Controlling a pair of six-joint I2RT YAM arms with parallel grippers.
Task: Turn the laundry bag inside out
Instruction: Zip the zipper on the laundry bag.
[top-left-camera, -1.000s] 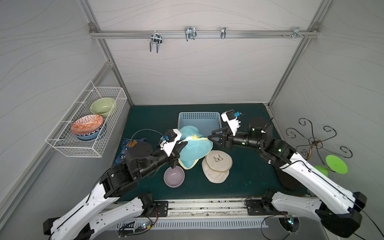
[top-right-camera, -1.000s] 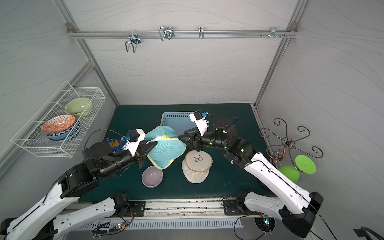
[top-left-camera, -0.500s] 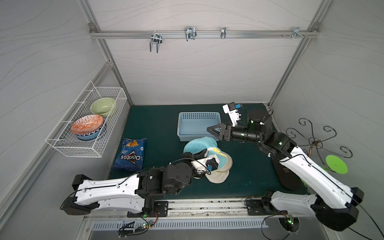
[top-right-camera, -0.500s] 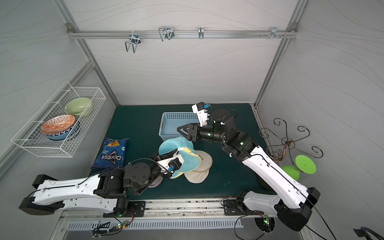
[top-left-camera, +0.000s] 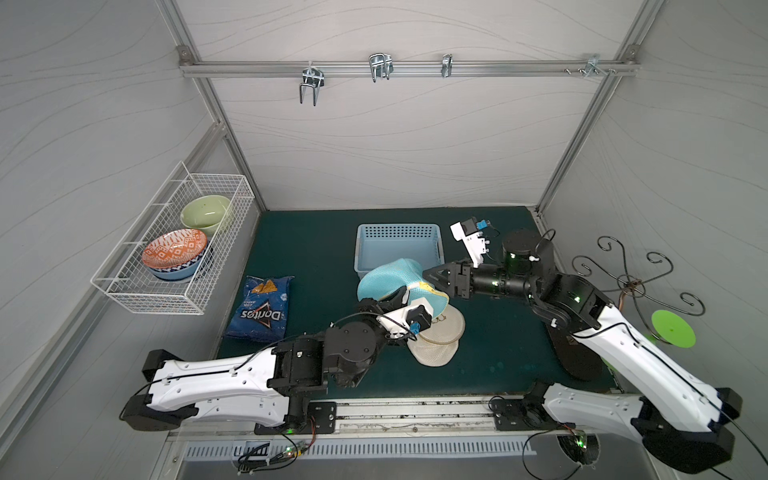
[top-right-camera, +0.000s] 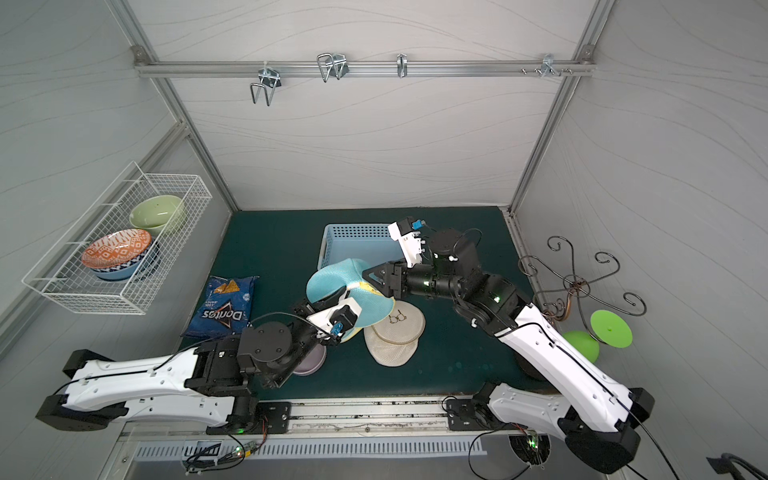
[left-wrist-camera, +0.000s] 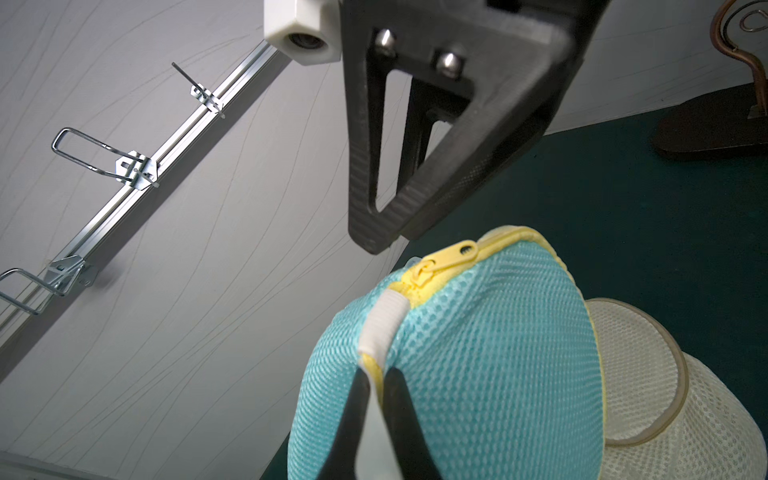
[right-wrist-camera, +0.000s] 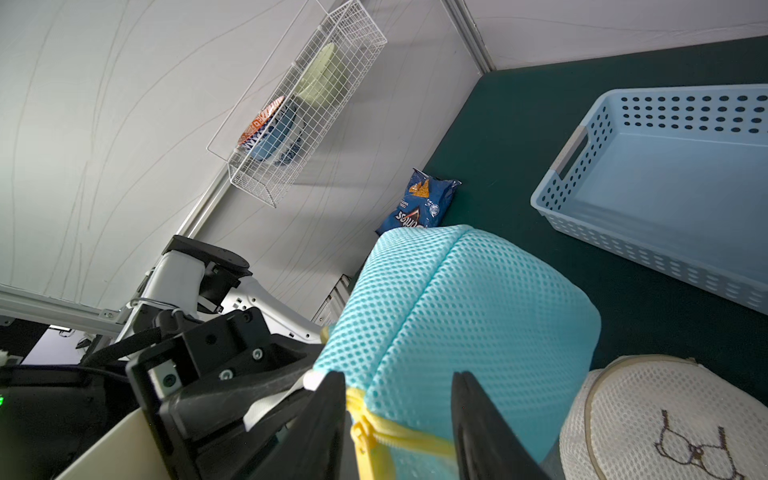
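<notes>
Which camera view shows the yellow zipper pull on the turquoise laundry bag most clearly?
The left wrist view: the zipper pull lies close and sharp on the laundry bag, its whole tab visible. The right wrist view catches only part of it. In both top views only a thin yellow zipper line shows.

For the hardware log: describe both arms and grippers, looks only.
Left arm and right arm: white shells, black joints and bases, thin black cables along them. Left gripper and right gripper: black, flat triangular open-frame fingers; a white camera block with a blue plug sits behind each.
</notes>
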